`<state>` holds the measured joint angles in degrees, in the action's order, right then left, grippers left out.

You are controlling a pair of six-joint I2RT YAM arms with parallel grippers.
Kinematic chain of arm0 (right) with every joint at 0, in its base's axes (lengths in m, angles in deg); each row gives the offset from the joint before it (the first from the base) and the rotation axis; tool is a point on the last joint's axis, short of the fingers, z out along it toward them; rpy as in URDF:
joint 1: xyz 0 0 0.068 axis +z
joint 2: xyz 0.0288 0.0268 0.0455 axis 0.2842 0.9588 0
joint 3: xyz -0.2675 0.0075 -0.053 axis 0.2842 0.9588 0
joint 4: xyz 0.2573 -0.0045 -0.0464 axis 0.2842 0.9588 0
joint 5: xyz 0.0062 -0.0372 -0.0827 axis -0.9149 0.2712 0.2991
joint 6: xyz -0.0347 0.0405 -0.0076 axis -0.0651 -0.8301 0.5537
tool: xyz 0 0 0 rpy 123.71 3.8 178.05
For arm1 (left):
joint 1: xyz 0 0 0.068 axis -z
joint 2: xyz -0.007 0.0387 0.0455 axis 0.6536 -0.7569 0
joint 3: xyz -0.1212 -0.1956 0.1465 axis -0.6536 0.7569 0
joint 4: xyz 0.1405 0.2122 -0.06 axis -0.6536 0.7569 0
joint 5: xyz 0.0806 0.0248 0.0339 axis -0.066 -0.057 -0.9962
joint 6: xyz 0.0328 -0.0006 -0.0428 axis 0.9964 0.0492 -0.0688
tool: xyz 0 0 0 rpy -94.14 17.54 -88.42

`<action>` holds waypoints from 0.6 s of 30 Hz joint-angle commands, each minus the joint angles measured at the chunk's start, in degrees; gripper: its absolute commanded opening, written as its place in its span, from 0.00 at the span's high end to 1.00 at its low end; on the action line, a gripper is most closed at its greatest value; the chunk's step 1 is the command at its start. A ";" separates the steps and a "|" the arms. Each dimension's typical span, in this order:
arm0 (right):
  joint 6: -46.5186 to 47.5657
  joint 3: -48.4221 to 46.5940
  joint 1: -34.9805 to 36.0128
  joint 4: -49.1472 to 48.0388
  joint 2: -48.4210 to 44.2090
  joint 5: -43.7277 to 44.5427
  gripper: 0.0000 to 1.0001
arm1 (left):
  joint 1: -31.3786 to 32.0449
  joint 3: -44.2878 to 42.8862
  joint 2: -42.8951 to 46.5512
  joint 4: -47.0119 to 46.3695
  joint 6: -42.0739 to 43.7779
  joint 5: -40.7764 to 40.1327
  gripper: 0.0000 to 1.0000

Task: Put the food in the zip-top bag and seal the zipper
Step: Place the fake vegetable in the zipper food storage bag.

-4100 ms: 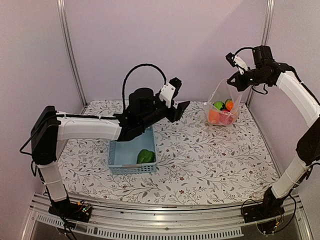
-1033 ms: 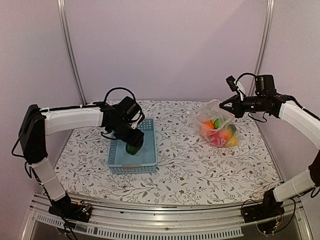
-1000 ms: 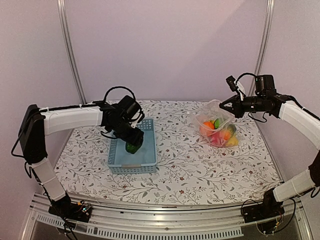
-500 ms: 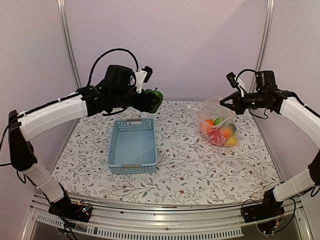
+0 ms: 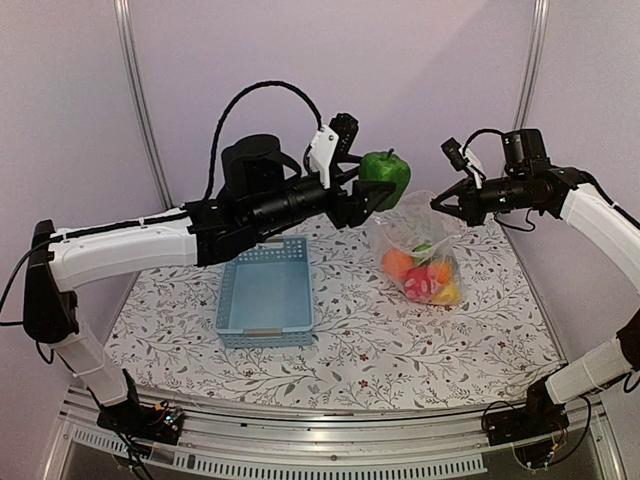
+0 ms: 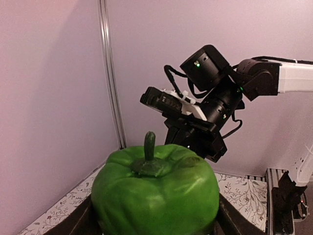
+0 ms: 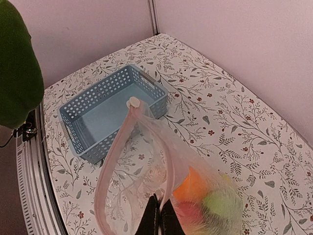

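My left gripper (image 5: 378, 193) is shut on a glossy green toy pepper (image 5: 386, 176), held high just left of the bag's mouth; the pepper fills the lower middle of the left wrist view (image 6: 155, 196). My right gripper (image 5: 441, 205) is shut on the rim of the clear zip-top bag (image 5: 415, 255) and holds it up. The bag's mouth hangs open, its pale pink zipper strip (image 7: 113, 161) looping wide in the right wrist view, with my right gripper (image 7: 160, 211) pinching it. Orange, red, green and yellow toy food (image 5: 423, 275) lies in the bag's bottom, also seen in the right wrist view (image 7: 205, 198).
The light blue lattice basket (image 5: 265, 296) stands on the flowered table left of the bag, with nothing in it; it also shows in the right wrist view (image 7: 105, 107). Metal frame posts (image 5: 138, 100) stand at the back corners.
My left gripper took the green pepper out of the basket, lifted it and carried it right to the bag's mouth. The right gripper shifted the bag's rim.
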<state>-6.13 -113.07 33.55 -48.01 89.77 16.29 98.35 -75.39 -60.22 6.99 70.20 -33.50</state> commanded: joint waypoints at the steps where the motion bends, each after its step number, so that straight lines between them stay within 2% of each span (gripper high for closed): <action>1: 0.44 -3.01 0.94 2.95 0.42 -1.57 1.00 | 2.13 -0.07 -4.26 -7.31 3.31 2.33 0.39; 13: -0.94 -5.85 0.92 5.58 0.47 -5.20 1.00 | 5.28 -4.79 -12.32 -6.12 11.42 -5.02 0.38; 18: -1.12 -5.85 0.96 5.76 0.40 -5.53 1.00 | 6.07 -7.51 -14.54 -3.86 13.13 -10.56 0.22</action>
<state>-6.72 -117.18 34.14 -42.65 90.29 12.49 103.27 -79.91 -73.35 2.36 80.65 -38.76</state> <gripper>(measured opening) 0.007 0.742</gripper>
